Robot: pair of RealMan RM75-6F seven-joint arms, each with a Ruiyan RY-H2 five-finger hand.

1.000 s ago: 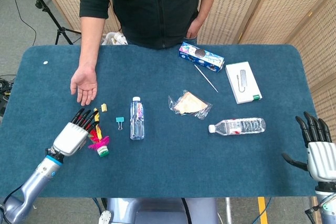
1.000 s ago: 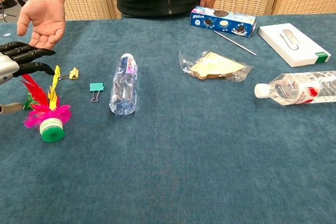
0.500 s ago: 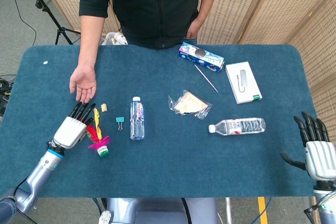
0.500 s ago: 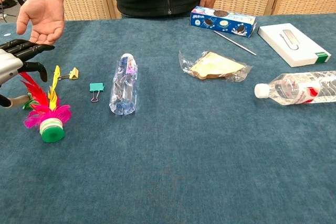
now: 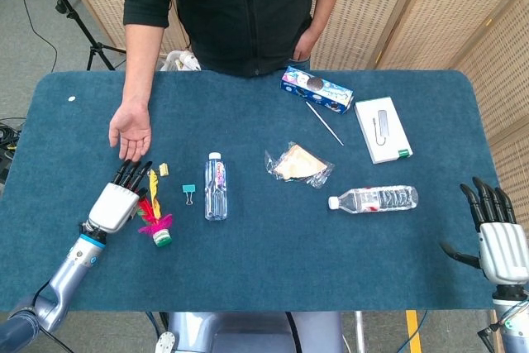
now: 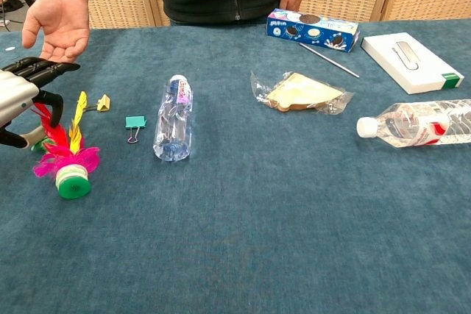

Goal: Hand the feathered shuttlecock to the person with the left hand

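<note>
Head view: the left hand (image 5: 113,202) is at the feathered shuttlecock (image 5: 155,222), thumb and fingers closing on the feathers. The right hand (image 5: 493,233) is spread, empty. Two bottles lie on the table (image 5: 264,262).

Chest view: the left hand (image 6: 20,101) is cut off at the frame edge, fingers closing on the feathers; the person's hand (image 6: 57,21) hovers above.

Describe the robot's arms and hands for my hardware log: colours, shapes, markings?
Both hands have a boxy silver-white palm shell with slim black fingers: left hand, right hand. The left forearm is a smooth silver-grey tube with a blue ring at the wrist. No loose cables or readable markings show.
</note>
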